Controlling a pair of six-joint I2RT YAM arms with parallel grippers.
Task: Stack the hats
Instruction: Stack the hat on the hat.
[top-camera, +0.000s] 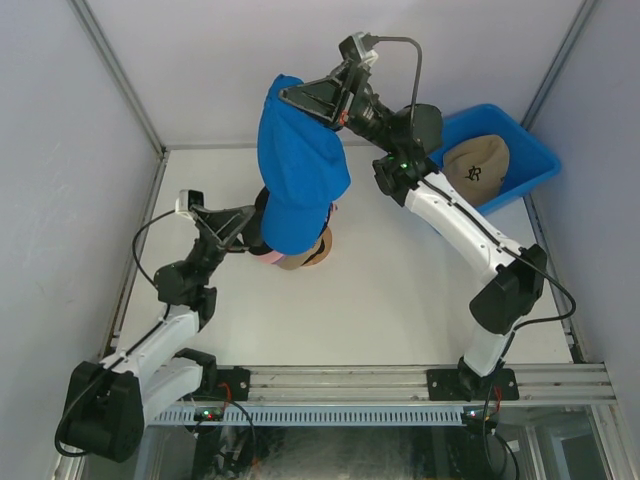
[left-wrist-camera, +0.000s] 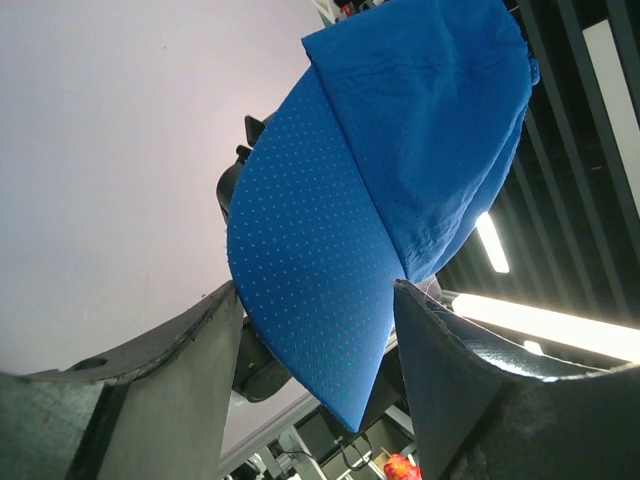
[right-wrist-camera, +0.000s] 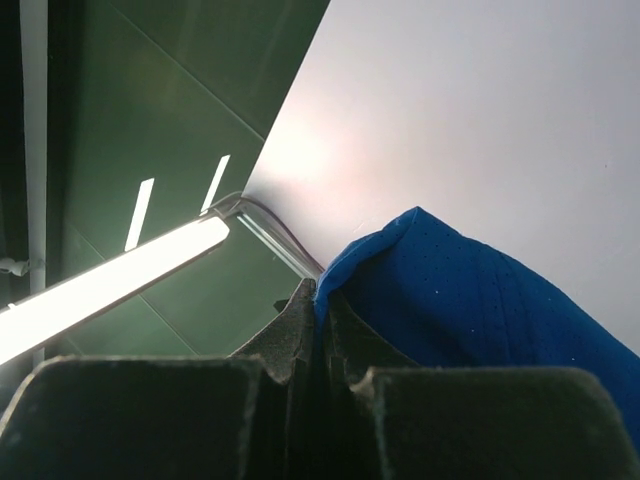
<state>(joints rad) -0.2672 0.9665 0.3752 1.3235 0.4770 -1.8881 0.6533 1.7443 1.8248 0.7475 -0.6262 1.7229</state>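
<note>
Right gripper (right-wrist-camera: 318, 303) pinching the floppy blue cap (top-camera: 298, 170), left gripper (left-wrist-camera: 315, 295) apart astride its stiffer brim (left-wrist-camera: 305, 250), grab there

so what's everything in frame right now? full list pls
blue hat: 1, blue, hanging in the air over the table centre.
pile: count unclear, pink and tan edges showing, on the table under the blue hat, mostly hidden.
tan hat: 1, tan with a dark logo, inside the bin.
blue bin: 1, blue, far right corner of the table.
table: 1, white, walled on three sides.
left gripper: 1, black, jaws open on either side of the blue hat's brim.
right gripper: 1, black, raised at the far side, jaws shut on the blue hat's edge.
</note>
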